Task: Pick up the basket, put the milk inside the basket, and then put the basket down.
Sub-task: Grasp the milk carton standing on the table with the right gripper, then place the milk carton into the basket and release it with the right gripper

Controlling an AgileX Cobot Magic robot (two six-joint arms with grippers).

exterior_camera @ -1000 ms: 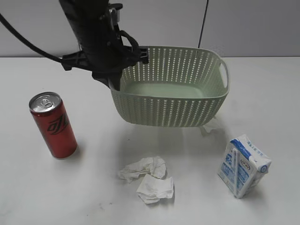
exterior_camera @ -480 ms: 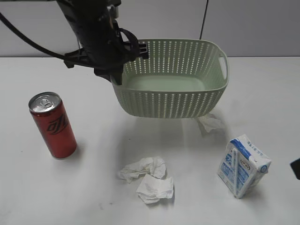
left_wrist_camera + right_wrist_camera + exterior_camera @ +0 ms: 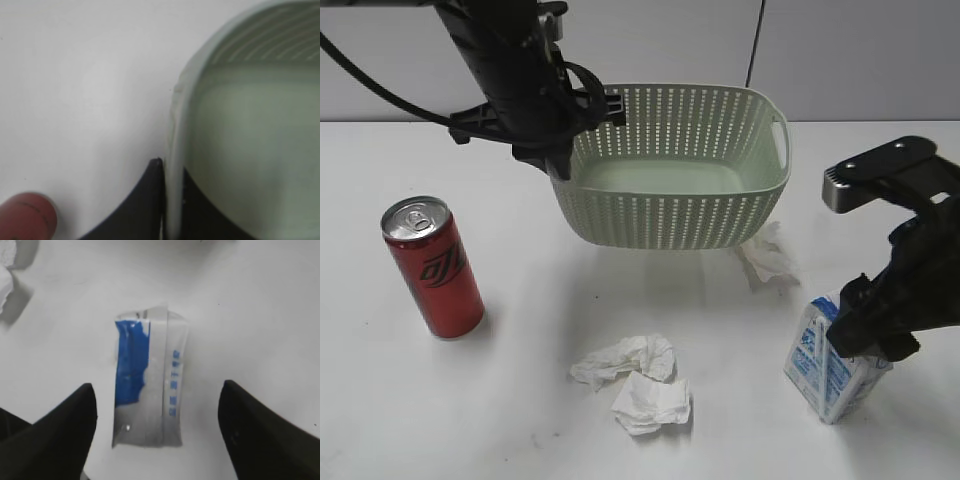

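The pale green basket [image 3: 670,170] hangs above the table, held by its left rim. My left gripper [image 3: 558,160] is shut on that rim; the left wrist view shows the rim [image 3: 176,165] pinched between the two black fingers [image 3: 170,175]. The white and blue milk carton [image 3: 825,370] stands at the front right. My right gripper [image 3: 870,335] is open just above it; in the right wrist view the carton [image 3: 149,385] sits between the wide-apart fingers [image 3: 157,405], untouched.
A red soda can [image 3: 433,266] stands at the left, and part of it shows in the left wrist view [image 3: 27,215]. Crumpled white tissues [image 3: 632,382] lie at the front centre and another tissue [image 3: 765,258] lies below the basket's right end.
The left arm has moved the basket a little. The right arm has come into view from the right and now hovers over the milk carton.
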